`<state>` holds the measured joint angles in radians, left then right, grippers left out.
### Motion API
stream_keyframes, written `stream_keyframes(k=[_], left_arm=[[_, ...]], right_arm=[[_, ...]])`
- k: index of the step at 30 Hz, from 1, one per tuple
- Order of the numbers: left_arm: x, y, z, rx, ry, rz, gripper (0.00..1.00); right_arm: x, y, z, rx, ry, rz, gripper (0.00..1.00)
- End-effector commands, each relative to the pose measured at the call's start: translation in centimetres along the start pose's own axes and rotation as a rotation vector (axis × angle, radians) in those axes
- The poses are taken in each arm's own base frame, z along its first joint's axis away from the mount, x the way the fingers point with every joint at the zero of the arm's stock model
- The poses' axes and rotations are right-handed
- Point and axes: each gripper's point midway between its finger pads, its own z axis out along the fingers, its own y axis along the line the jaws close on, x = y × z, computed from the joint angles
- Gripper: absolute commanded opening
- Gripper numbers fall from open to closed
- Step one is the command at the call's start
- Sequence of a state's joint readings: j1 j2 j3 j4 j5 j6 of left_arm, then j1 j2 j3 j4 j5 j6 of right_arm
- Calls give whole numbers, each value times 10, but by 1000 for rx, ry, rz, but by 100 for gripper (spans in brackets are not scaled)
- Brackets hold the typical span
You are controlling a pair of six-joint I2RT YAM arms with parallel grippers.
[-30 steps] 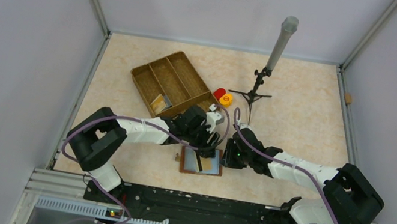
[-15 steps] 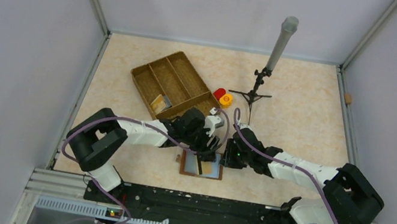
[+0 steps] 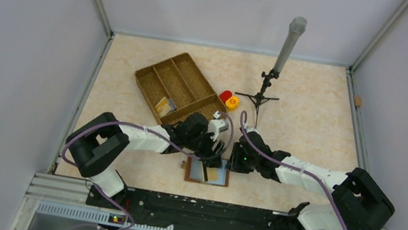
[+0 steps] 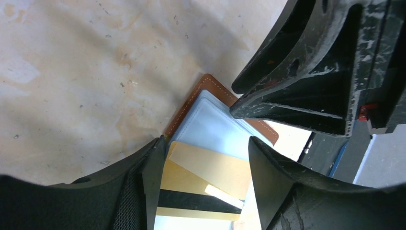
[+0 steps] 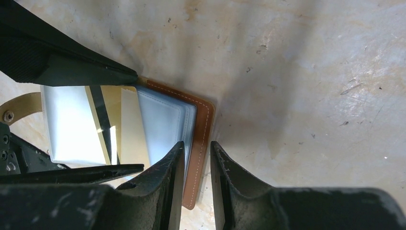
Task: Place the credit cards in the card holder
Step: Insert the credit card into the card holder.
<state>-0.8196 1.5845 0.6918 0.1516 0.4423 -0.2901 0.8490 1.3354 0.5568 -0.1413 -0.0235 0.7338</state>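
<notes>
Lying open at the lower centre of the top view, the card holder (image 3: 206, 180) sits flat on the table with a gold card (image 4: 210, 167) resting across its clear pockets. The left gripper (image 4: 206, 143) hovers over it, jaws apart with a finger on each side of the card; whether they touch its edges I cannot tell. Compared with a second ago, the left arm has drawn slightly toward the lower left and the card lies a little lower in the frame. The right gripper (image 5: 197, 146) has not shifted and is partly closed at the holder's stitched right edge. Farther back stand the wicker tray (image 3: 161, 63), a red cap (image 3: 225, 95), an orange cap (image 3: 232, 101) and a tripod stand (image 3: 263, 94).
</notes>
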Motion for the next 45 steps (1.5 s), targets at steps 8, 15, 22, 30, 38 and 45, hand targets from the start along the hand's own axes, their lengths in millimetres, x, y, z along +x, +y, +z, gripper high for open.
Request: stream_keyframes(k=[8,15,22,30,38,45], left_arm=[[-19,-15,-5,39,-86,7,71],[-32,17,-37,-242,-185,-159,77],[-25,0,-58,-206,-269,-430,79],[-3,-14,-50,-117,-207,-606,80],[15,-3,-40,-168,-151,-661,82],[23,6,-37,-214,-123,-659,82]], right_arm=[[-5,8,-1,-28,-31,-11,26],[-10,1,-5,13,-57,0,25],[-10,7,-3,-17,-51,-7,26],[-8,8,-1,-22,-49,-6,26],[-7,8,0,-21,-46,-7,26],[-7,8,1,-20,-45,-7,26]])
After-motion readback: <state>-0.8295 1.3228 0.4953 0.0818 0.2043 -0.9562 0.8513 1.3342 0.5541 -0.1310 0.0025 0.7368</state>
